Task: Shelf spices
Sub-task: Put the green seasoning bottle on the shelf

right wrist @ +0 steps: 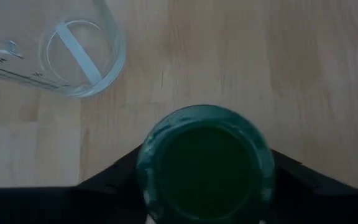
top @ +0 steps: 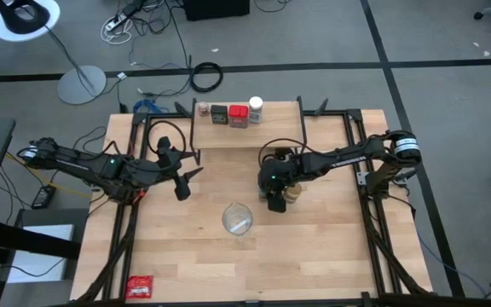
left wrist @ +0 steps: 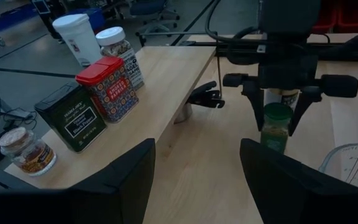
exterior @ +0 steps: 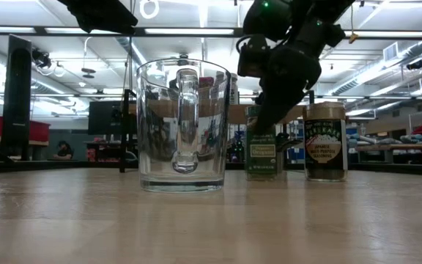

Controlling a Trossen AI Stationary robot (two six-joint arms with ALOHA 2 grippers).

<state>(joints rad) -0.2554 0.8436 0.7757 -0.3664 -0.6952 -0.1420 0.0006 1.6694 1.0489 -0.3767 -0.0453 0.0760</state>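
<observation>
The green-lidded jar (left wrist: 275,126) stands upright on the table. My right gripper (left wrist: 275,129) points down over it, open, with one finger on each side of its green lid (right wrist: 204,160). The tan-lidded jar (exterior: 325,143) stands on the table right beside it. On the shelf (top: 267,134) stand the tiny brownish jar (left wrist: 27,151), the dark green tin (left wrist: 72,117), the red tin (left wrist: 107,87) and the white-lidded clear jar (left wrist: 120,50). My left gripper (top: 186,179) hangs open, left of the shelf's front. My right gripper comes from above, pointing down, with its fingers (left wrist: 255,112) astride the green-lidded jar at its lid and upper wall. Whether the fingers touch the jar, I cannot tell. The jar's base rests on the table (exterior: 262,174).
A larger clear glass vessel (top: 238,219) stands near the table's middle, on the near side of the right gripper. A flat red packet (top: 140,286) lies at the near left corner. The right half of the shelf top (top: 281,119) is bare.
</observation>
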